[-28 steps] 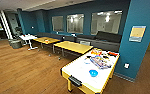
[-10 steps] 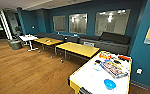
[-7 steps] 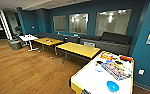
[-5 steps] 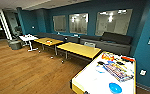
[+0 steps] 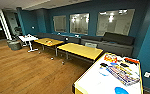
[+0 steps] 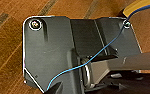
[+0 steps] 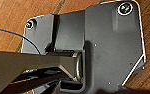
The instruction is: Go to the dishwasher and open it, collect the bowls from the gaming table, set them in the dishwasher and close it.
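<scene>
The dishwasher is out of view. In the head view I face a lounge with teal walls and a wooden floor [image 5: 28,72]. Both wrist views look down on that floor past my own dark plate [image 6: 53,50] [image 7: 111,47] and a jointed bar. A thin blue cable [image 6: 101,50] crosses the left wrist view. Nothing can be seen held by either arm.
A white-topped table with a yellow rim [image 5: 96,82] stands close at the lower right, carrying an orange packet [image 5: 110,58], a colourful board [image 5: 121,73] and a blue round thing [image 5: 121,90]. Two yellow-topped tables [image 5: 81,50] [image 5: 49,41], a small white table [image 5: 28,38] and a dark sofa [image 5: 116,41] line the far wall.
The whole head view has shifted, so the camera moved. The tables now sit further right, and the near white-topped table looks larger and closer.
</scene>
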Motion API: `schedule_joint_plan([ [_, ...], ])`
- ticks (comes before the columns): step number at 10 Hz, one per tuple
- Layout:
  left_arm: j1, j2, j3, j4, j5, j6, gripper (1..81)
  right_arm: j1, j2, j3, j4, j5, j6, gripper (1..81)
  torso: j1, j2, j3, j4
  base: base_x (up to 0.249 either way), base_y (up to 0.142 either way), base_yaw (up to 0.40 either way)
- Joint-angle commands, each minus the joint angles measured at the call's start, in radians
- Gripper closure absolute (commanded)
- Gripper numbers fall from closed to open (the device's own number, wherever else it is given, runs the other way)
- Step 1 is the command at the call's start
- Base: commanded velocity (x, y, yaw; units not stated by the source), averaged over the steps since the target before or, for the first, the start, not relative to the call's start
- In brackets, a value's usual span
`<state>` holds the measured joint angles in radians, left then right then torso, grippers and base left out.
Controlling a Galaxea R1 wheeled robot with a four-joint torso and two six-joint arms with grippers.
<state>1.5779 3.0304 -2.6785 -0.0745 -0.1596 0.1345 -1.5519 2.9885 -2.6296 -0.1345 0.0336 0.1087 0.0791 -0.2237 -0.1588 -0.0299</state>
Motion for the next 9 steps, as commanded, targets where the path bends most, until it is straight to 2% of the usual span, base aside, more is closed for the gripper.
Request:
schedule_joint_plan([
  [1, -0.034, 0.001, 0.003, 0.005, 0.051, 0.007, 1.0, 0.045, -0.001, 0.004, -0.005, -0.049, -0.001, 1.0, 0.000, 0.000, 0.000, 0.000, 0.134, 0.076, 0.000],
  [9, -0.034, -0.001, 0.003, 0.002, 0.051, 0.007, 1.0, 0.045, -0.001, 0.004, -0.005, -0.049, -0.001, 1.0, 0.000, 0.000, 0.000, 0.000, 0.134, 0.076, 0.000],
])
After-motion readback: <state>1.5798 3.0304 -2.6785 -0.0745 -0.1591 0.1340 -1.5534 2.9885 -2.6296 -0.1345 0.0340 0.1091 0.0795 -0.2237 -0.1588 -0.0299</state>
